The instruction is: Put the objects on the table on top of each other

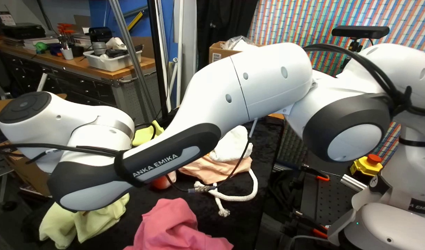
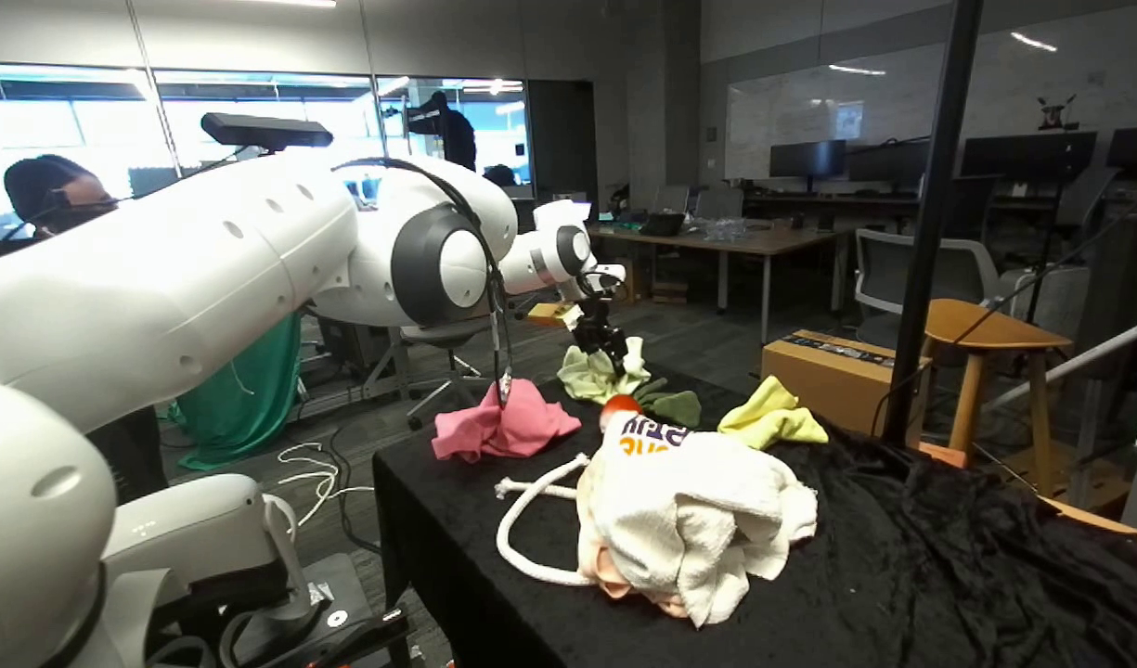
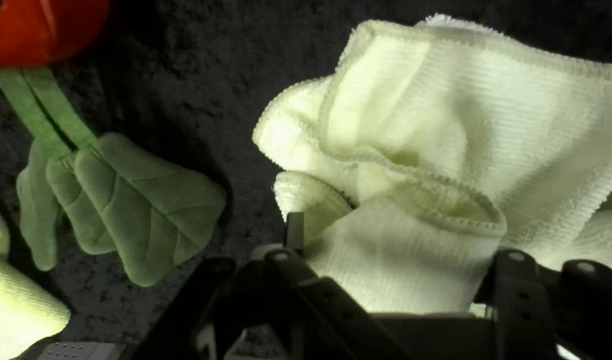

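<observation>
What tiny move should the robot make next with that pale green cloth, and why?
Probably close its fingers on the pale green cloth: in the wrist view they stand apart with a raised fold between them, so squeezing there seems likely to catch it before any lifting.

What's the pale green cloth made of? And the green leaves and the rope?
The cloth looks like soft, matte microfibre or cotton: fine ribs and stitched edges show. The leaves look like plush, with a velvety, dull face and sewn veins. The rope looks like dull fibre, maybe cotton: its end seems frayed.
</observation>
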Controlling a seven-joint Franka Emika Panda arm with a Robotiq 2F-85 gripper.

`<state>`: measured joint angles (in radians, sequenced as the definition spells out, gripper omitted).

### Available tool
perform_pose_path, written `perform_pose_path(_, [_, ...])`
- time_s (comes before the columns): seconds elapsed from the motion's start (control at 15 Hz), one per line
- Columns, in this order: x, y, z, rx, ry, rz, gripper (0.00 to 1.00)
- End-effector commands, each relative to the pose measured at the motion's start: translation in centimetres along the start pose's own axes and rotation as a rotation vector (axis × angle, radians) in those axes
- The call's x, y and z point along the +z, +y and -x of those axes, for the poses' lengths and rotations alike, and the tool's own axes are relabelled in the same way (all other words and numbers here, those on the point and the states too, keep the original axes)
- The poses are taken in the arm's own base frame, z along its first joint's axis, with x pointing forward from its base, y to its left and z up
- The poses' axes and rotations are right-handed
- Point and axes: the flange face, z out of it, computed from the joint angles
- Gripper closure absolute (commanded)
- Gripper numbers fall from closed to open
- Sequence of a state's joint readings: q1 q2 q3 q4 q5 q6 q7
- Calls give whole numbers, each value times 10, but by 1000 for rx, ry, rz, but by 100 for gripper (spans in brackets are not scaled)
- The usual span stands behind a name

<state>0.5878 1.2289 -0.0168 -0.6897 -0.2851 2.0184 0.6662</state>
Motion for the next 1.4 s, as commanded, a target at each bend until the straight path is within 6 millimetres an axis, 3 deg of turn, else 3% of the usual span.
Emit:
perform_pose_path(0.0, [-3, 8, -9, 31, -11, -18, 58])
perform_pose_path(0.33, [-10, 22, -14, 11, -56, -8, 95])
perform_pose_path(0.53, [-30, 28, -17, -31, -86, -17, 100])
perform_pose_path(0.6, [-40, 29, -18, -51, -91, -19, 97])
perform_pose_path(0.87, [-100, 44, -31, -94, -79, -35, 97])
perform_pose_path(1.07, [-149, 71, -46, -80, -57, -41, 97])
perform_pose_path(1.33, [-203, 124, -67, -1, -23, -37, 97])
